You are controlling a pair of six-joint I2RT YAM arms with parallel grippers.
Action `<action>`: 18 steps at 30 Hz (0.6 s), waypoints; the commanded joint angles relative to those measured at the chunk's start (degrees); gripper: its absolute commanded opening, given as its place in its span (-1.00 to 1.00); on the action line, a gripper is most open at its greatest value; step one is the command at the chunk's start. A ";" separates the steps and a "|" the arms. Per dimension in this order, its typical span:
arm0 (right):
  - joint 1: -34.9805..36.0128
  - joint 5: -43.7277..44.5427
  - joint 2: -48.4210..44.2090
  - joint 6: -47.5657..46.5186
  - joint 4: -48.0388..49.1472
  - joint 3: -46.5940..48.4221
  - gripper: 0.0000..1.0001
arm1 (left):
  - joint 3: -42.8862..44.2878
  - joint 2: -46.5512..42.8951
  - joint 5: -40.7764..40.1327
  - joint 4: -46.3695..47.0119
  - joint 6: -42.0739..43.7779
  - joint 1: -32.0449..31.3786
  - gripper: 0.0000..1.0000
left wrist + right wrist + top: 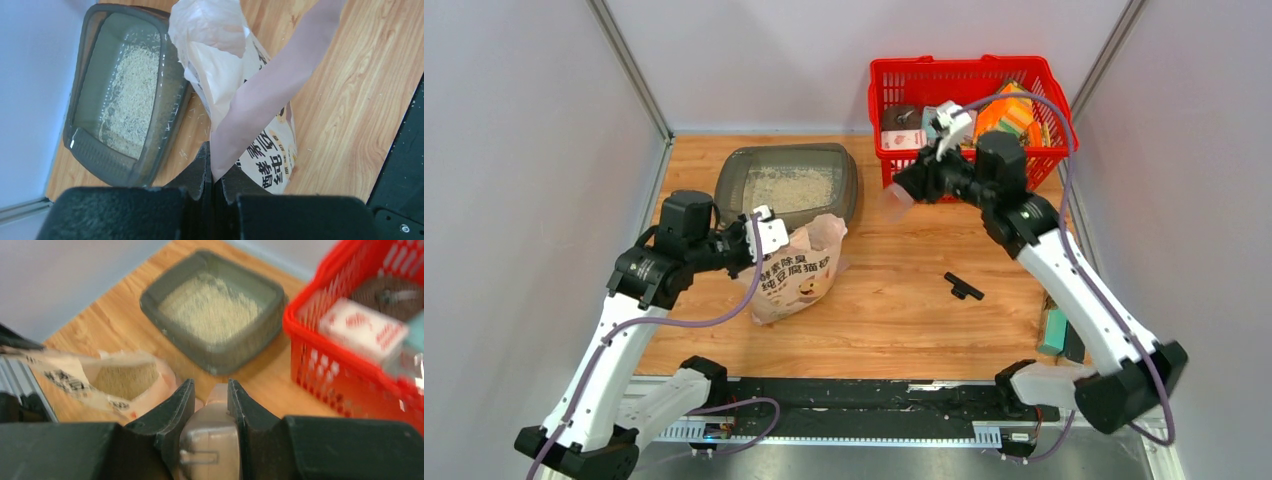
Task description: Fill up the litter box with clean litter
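We see the left hand [771, 238] clamped on the litter bag [802, 278] at the litter box [727, 186]'s near edge, the right hand [912, 186] clutching a scoop [897, 204] farther right.

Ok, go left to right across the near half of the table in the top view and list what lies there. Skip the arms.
litter bag → black T-shaped piece → teal object
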 commanded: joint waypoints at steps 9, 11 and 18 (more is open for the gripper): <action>-15.17 1.19 -19.05 8.33 6.60 -32.01 -1.00 | -1.56 -3.67 4.05 2.14 6.97 -3.41 -1.00; -18.60 -0.21 -18.53 12.64 11.95 -36.58 -0.99 | -0.86 -2.97 2.47 2.05 7.06 -3.85 -1.00; -26.60 -4.51 -13.27 27.94 25.50 -46.43 -0.92 | 1.60 0.55 0.36 -0.32 7.23 -4.47 -1.00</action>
